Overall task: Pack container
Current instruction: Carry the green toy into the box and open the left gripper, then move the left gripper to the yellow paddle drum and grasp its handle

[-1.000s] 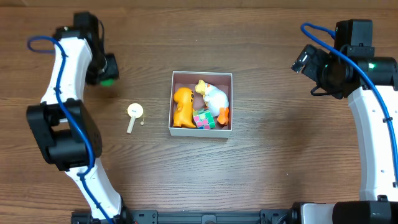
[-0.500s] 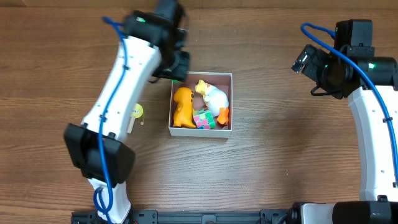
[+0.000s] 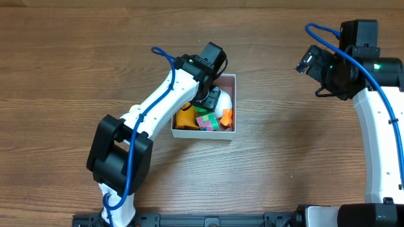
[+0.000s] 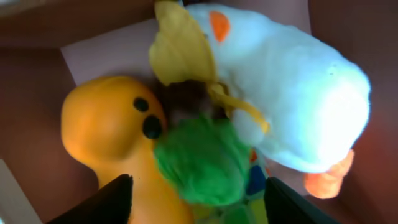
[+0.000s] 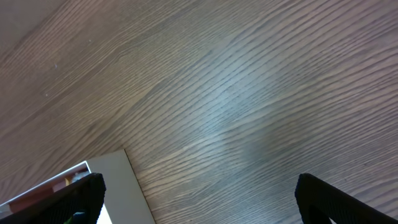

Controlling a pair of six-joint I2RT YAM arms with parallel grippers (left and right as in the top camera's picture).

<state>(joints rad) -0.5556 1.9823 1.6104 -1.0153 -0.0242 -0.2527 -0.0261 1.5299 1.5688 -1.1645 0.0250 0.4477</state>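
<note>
We see the container [image 3: 203, 132], a shallow white box w/ pink inside, approx. in the middle of the wooden table [image 3: 284, 176]. The left arm reaches over its 10 o'clock corner, and the left gripper [image 3: 210, 102] hangs above the toys inside. In the left wrist view its fingers [image 4: 118, 199] stand wide apart. A green fuzzy ball [image 4: 202, 162] lies between them, but we see no finger touching it, so this gripper has hold of nothing. The ball rests against an orange toy animal [image 4: 112, 130] w/ black dots, at the 9 o'clock side of the box, and against a white plush duck [image 4: 298, 93] w/ yellow beak, at the 1 o'clock side. In the overhead view a multicolour cube [image 3: 206, 122] sits at 6 o'clock in the box, and a small orange piece [image 3: 226, 115] at 4 o'clock, just beside the cube.

The right gripper [image 3: 307, 60] is well apart from the container, at approx. 2 o'clock from it, above bare table. Its fingers [image 5: 336, 199] are also spread wide, w/ nothing between them. A white corner of the container shows at 7 o'clock in the right wrist view.
</note>
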